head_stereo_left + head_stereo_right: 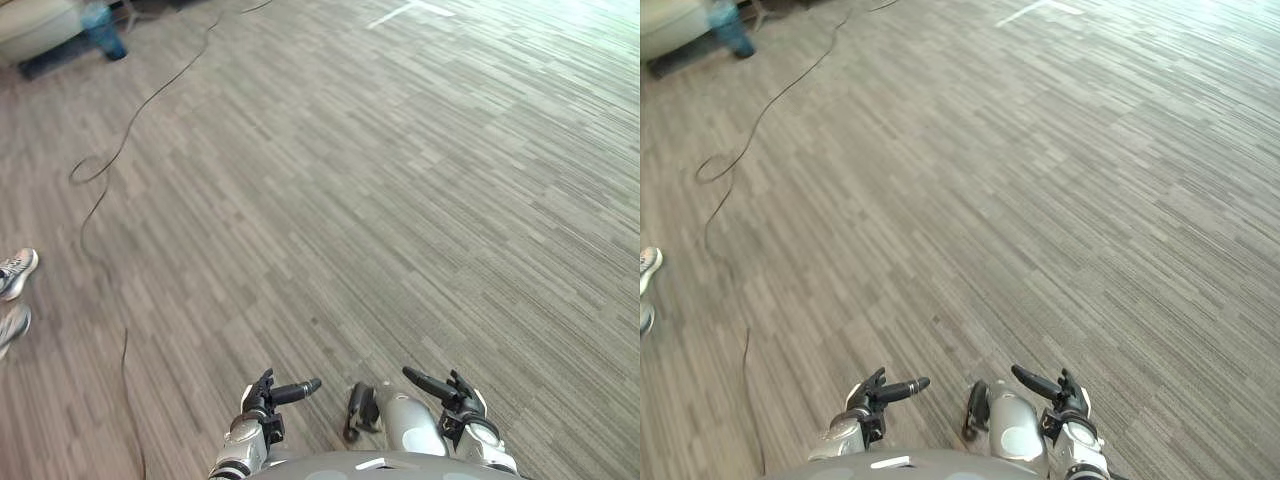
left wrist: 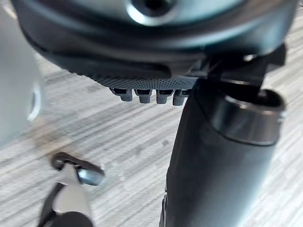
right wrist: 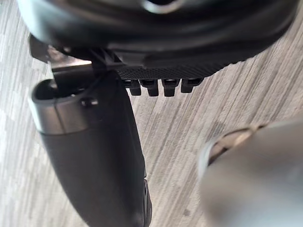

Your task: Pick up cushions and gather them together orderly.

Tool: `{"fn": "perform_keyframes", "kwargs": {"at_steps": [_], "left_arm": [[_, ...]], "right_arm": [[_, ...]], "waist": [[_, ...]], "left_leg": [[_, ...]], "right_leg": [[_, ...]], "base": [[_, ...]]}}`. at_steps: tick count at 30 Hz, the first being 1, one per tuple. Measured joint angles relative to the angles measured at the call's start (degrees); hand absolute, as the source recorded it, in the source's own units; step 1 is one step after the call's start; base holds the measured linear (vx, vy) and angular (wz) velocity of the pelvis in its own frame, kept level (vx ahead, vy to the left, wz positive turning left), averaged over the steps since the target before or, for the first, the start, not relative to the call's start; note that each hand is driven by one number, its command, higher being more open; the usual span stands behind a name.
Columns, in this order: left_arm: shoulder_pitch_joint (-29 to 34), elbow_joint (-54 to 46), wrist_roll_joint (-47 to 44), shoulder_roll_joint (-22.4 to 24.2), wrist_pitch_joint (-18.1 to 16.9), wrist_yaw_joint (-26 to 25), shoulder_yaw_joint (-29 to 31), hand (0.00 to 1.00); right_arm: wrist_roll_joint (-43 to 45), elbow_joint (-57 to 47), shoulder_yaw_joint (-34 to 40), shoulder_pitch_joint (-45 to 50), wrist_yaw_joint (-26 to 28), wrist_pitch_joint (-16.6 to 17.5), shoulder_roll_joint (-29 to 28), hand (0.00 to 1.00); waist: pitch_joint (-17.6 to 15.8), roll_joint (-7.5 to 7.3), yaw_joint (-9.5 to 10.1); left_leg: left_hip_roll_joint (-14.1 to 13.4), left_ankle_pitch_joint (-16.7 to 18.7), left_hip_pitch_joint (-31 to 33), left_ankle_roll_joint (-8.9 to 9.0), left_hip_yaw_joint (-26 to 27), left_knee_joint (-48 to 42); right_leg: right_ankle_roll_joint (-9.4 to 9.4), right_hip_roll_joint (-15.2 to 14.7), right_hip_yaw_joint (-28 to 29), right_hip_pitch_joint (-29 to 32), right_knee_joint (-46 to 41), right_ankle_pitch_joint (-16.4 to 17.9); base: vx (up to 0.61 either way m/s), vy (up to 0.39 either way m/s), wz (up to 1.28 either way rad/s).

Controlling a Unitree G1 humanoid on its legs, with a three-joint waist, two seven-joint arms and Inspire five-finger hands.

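Both hands hang low at the near edge over grey striped carpet. My left hand (image 1: pixel 262 398) is empty, its thumb stretched out toward the middle; in its wrist view the fingers (image 2: pixel 146 95) stand in a straight row over bare floor. My right hand (image 1: pixel 458 392) mirrors it, thumb pointing inward and fingers (image 3: pixel 161 86) relaxed, holding nothing. Far off at the back left lies a pale padded shape (image 1: pixel 35 25); I cannot tell whether it is a cushion or a sofa's edge.
A blue object (image 1: pixel 103 30) stands beside the pale shape at the back left. A person's shoes (image 1: pixel 15 275) are at the left edge. White tape (image 1: pixel 405 12) marks the floor far ahead. Open carpet stretches ahead and to the right.
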State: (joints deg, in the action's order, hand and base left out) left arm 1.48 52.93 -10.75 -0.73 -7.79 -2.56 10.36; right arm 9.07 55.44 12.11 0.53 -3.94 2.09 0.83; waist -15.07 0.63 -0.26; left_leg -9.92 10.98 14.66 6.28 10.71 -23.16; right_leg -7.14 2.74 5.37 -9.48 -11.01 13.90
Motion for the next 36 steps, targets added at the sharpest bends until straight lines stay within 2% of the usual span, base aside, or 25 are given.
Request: {"fn": "perform_keyframes", "kwargs": {"at_steps": [1,3,4,7,8,9,10,13,16,17,18,19,20,21,23,24,25,26,28,30,31,32,33,35,36], "left_arm": [[-0.1,0.29,0.0,-0.1,0.13,-0.29,-0.26,1.0],[-0.15,0.89,0.02,-0.5,0.33,-0.8,-0.59,1.0],[0.01,1.88,0.09,-1.57,0.33,-0.94,-0.66,1.0],[0.27,4.85,0.23,-4.15,0.72,-1.19,-0.7,1.0],[0.01,5.68,0.27,-4.9,0.86,-1.28,-0.94,1.0],[-0.18,6.46,0.42,-5.06,0.97,-1.32,-1.4,1.0],[-0.2,7.5,1.38,-5.3,1.5,-1.55,-3.17,1.0],[-0.07,7.83,2.46,-4.56,2.02,-2.04,-6.91,1.0],[-0.58,8.27,2.52,-4.69,2.04,-1.95,-7.99,1.0],[-0.75,8.3,2.56,-4.97,2.05,-1.93,-8.55,1.0],[-0.68,8.3,2.91,-5.67,2.05,-1.78,-9.78,1.0],[-0.18,8.46,3.68,-5.36,2.05,-1.52,-10.17,1.0],[-0.96,9.18,4.3,-4.7,2.09,-1.0,-10.0,1.0],[-1.04,9.21,4.43,-4.55,2.07,-0.87,-9.87,1.0],[-0.81,9.17,4.63,-3.65,2.13,-0.8,-8.91,1.0],[-0.74,8.95,4.56,-3.19,2.12,-0.8,-7.85,1.0],[-0.19,7.71,4.56,-2.01,2.11,-0.81,-5.52,1.0],[0.24,6.56,4.5,-1.63,2.03,-0.84,-4.34,1.0],[0.9,4.4,4.4,-1.45,1.94,-0.89,-2.51,1.0],[1.5,1.63,3.45,-1.23,0.88,-1.05,-2.14,1.0],[1.37,0.89,3.36,-1.03,0.28,-1.06,-2.13,1.0],[1.4,0.67,3.34,-0.94,0.24,-1.06,-2.16,1.0],[1.4,0.57,3.32,-0.94,0.26,-1.06,-2.13,1.0],[1.64,1.97,3.22,-1.53,0.42,-1.24,-2.21,1.0],[1.63,2.62,2.45,-1.6,0.57,-1.25,-2.21,1.0]], "right_arm": [[-0.01,0.94,-0.51,0.17,-0.29,0.0,0.82,1.0],[-0.03,1.94,-1.11,0.75,-0.47,-0.11,1.7,1.0],[-0.04,2.42,-1.44,1.36,-0.57,-0.1,1.69,1.0],[-0.13,2.39,-2.14,2.94,-0.4,0.76,0.12,1.0],[-0.06,2.53,-1.79,2.91,-0.45,0.64,-0.36,1.0],[-0.13,2.66,-2.08,2.83,-0.4,0.66,-0.15,1.0],[-0.13,2.41,-2.14,1.96,-0.18,0.83,0.01,1.0],[-1.23,0.06,-5.13,0.82,0.61,2.2,2.32,1.0],[-1.2,-0.85,-5.57,-0.71,0.94,2.98,2.72,1.0],[-1.14,-1.14,-5.47,-1.2,0.94,3.01,2.63,1.0],[-1.09,-1.11,-5.48,-1.14,0.98,2.95,2.73,1.0],[-1.23,-0.54,-5.41,-0.91,0.93,2.79,3.06,1.0],[-1.25,0.02,-5.25,-1.38,0.91,2.51,3.55,1.0],[-1.26,0.12,-5.17,-1.47,0.9,2.45,3.7,1.0],[-1.16,-0.12,-1.8,-0.98,0.76,1.38,3.64,1.0],[-1.2,-0.56,-1.84,-0.53,0.77,0.99,4.04,1.0],[-1.2,-1.66,-1.96,0.41,0.69,0.72,4.43,1.0],[-1.21,-1.99,-2.08,0.52,0.6,0.67,4.38,1.0],[-1.18,-2.37,-2.69,1.05,0.41,0.67,3.36,1.0],[-1.1,-3.0,-4.17,2.1,0.2,0.63,2.39,1.0],[-1.11,-2.79,-4.14,2.27,0.16,0.32,2.13,1.0],[-1.09,-2.4,-4.18,2.05,0.16,0.21,2.18,1.0],[-1.09,-2.11,-4.14,1.77,0.12,0.22,2.11,1.0],[-1.11,-0.62,-4.17,0.73,-0.14,0.39,1.99,1.0],[-1.14,-0.59,-4.2,0.73,-0.17,0.4,2.35,1.0]], "waist": [[0.18,0.6,-0.01],[0.46,1.21,-0.06],[1.19,0.31,0.32],[3.55,-3.28,-0.22],[3.52,-5.06,-0.43],[3.33,-5.25,-0.93],[2.7,-4.54,-1.51],[1.09,-1.2,-2.04],[0.41,-0.31,-3.52],[0.02,-1.46,-4.2],[-0.29,-2.45,-4.94],[-0.15,-2.62,-5.45],[-0.23,-1.53,-5.02],[-0.3,-1.24,-4.84],[-0.45,-0.3,-5.35],[-0.68,0.45,-5.8],[-0.64,1.65,-5.71],[-0.59,2.49,-5.5],[-0.72,1.95,-4.67],[-0.3,1.52,-3.68],[-0.28,1.52,-2.94],[-0.26,1.49,-2.39],[-0.26,1.49,-2.15],[-0.02,1.85,-1.32],[0.19,2.21,-1.3]], "left_leg": [[0.37,-2.9,1.09,1.48,-1.8,8.97],[0.48,-5.5,2.78,0.68,-2.22,11.36],[1.37,-10.76,2.82,-0.08,-2.76,7.93],[5.08,-7.3,4.0,-3.88,-1.89,0.77],[7.74,-4.47,1.29,-5.32,-0.47,-0.16],[8.78,-2.61,-1.3,-6.36,-0.18,0.16],[9.39,-0.31,-6.08,-7.25,-0.08,1.23],[8.25,0.83,-21.13,-7.67,0.7,11.82],[6.43,0.83,-27.2,-7.68,1.55,16.06],[6.3,0.91,-29.55,-7.57,1.45,17.17],[6.69,1.34,-32.0,-6.86,1.09,18.45],[6.59,1.59,-33.73,-6.47,0.49,19.1],[4.9,1.52,-34.74,-6.05,0.15,18.6],[4.65,1.1,-34.62,-5.32,0.03,17.87],[3.39,-2.56,-32.77,1.01,-1.26,5.4],[1.83,-4.84,-29.67,4.48,-2.8,-4.02],[-1.07,-6.87,-22.44,8.01,-4.59,-22.04],[-2.79,-6.36,-19.43,8.49,-4.2,-29.82],[-5.46,-4.45,-13.15,7.56,-1.32,-40.02],[-5.89,-1.49,-5.68,3.05,3.41,-37.49],[-5.13,0.12,-2.93,0.68,5.85,-30.85],[-3.34,0.59,-1.41,-0.04,6.38,-21.94],[-2.51,0.57,-0.93,-0.05,6.09,-17.55],[1.46,-4.66,-0.07,1.33,1.19,8.0],[1.61,-5.8,0.55,0.87,0.33,11.11]], "right_leg": [[1.44,-0.52,2.14,-2.14,2.11,0.56],[3.36,-1.15,3.95,-4.89,3.09,2.27],[4.16,-3.0,5.79,-6.06,2.14,4.08],[6.81,-6.7,5.94,-1.22,-10.34,5.47],[11.88,-8.6,6.09,3.64,-24.39,3.49],[18.49,-9.27,6.06,7.49,-34.42,-0.9],[19.47,-9.58,4.6,12.18,-46.22,-1.94],[10.53,-9.15,-5.36,22.02,-50.59,3.13],[9.12,-7.73,-12.46,30.01,-35.87,3.81],[9.96,-7.38,-12.79,32.81,-21.99,-0.29],[9.73,-7.31,-12.63,32.59,-11.61,-8.64],[9.18,-7.17,-12.75,31.43,-10.38,-16.58],[5.23,-5.8,-12.88,31.59,-13.67,-15.23],[5.01,-5.54,-12.78,32.14,-15.14,-13.91],[2.37,-5.74,-12.92,30.81,-23.07,-4.91],[2.35,-5.2,-13.21,28.02,-22.49,-3.37],[2.49,-3.16,-13.35,23.5,-19.68,-2.28],[2.42,-2.06,-13.26,20.75,-17.68,-2.23],[2.22,-0.39,-12.34,13.21,-11.97,-2.1],[2.07,0.1,-11.2,5.3,-4.55,-2.41],[2.27,0.22,-10.19,2.03,-1.58,-2.67],[2.5,0.0,-9.23,-0.25,0.59,-2.8],[2.52,-0.01,-8.63,-1.06,1.46,-2.79],[3.43,0.04,-4.69,-5.07,6.32,-2.22],[4.13,0.21,-3.81,-6.42,7.32,-1.64]], "base": [[0.48,0.325,-0.82],[0.49,0.319,-0.71],[0.73,0.429,-0.8],[0.66,0.362,-0.49],[0.63,0.288,-0.05],[0.74,0.328,0.01],[0.48,0.185,-0.02],[0.59,0.159,-0.19],[0.58,0.005,0.06],[0.74,-0.154,0.45],[0.75,-0.182,0.55],[0.68,-0.227,0.29],[0.67,-0.238,0.02],[0.67,-0.258,-0.21],[0.6,-0.249,-0.1],[0.64,-0.27,-0.02],[0.51,-0.205,-0.11],[0.39,-0.132,-0.24],[0.48,-0.102,-0.29],[0.51,-0.084,-0.23],[0.57,-0.043,-0.33],[0.49,0.006,-0.36],[0.51,0.071,-0.59],[0.51,0.142,-0.83],[0.67,0.231,-0.76]]}}
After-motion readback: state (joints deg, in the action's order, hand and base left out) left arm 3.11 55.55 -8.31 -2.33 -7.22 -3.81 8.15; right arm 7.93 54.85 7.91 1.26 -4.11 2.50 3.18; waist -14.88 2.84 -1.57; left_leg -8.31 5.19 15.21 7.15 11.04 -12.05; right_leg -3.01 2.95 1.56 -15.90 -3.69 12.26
